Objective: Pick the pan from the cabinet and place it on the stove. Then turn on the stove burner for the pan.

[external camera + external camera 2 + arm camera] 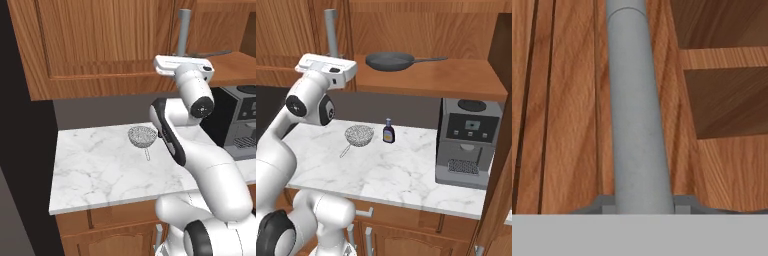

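- Nearest the robot: marble tabletop [406,175] with a wire strainer [358,135], a small dark purple bottle [388,131] just beside it, and a coffee machine [468,142] off to the side.
- Above that, the pincer [640,207] is clamped on the cabinet's grey bar handle [639,115], probably to swing the door wider.
- Farthest back: the pan [390,61] sits on the open cabinet [446,75] shelf beside that handle, its own handle pointing away from it.
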{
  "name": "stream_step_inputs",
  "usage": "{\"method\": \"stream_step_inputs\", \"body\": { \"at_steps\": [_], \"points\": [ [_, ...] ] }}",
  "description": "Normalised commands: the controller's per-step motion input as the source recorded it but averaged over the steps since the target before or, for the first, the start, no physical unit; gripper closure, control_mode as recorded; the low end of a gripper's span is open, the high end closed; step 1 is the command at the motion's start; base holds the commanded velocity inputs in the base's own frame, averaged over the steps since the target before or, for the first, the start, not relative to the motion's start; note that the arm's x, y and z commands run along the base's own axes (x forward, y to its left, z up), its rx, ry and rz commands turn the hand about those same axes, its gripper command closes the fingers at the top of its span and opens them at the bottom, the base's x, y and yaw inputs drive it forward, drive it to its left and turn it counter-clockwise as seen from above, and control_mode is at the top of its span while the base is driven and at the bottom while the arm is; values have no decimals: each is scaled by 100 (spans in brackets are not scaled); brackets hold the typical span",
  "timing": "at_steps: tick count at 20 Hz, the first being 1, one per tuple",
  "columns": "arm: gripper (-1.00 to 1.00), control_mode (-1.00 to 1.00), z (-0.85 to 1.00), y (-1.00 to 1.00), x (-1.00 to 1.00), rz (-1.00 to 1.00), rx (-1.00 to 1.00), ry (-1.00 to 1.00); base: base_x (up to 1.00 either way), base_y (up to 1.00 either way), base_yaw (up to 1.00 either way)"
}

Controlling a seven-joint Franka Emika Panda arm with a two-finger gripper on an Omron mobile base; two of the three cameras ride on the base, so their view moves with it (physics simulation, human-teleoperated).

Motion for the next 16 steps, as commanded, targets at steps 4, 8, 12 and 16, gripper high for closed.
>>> {"method": "stream_step_inputs", "body": {
  "at_steps": [4, 8, 12, 16],
  "points": [
    [100, -100, 0, 50, -67, 11, 0, 0, 0, 0, 0],
    [100, -100, 0, 54, -94, 12, 0, 0, 0, 0, 0],
    [100, -100, 0, 57, -100, 12, 0, 0, 0, 0, 0],
    [100, -100, 0, 61, -100, 12, 0, 0, 0, 0, 0]
  ]
}}
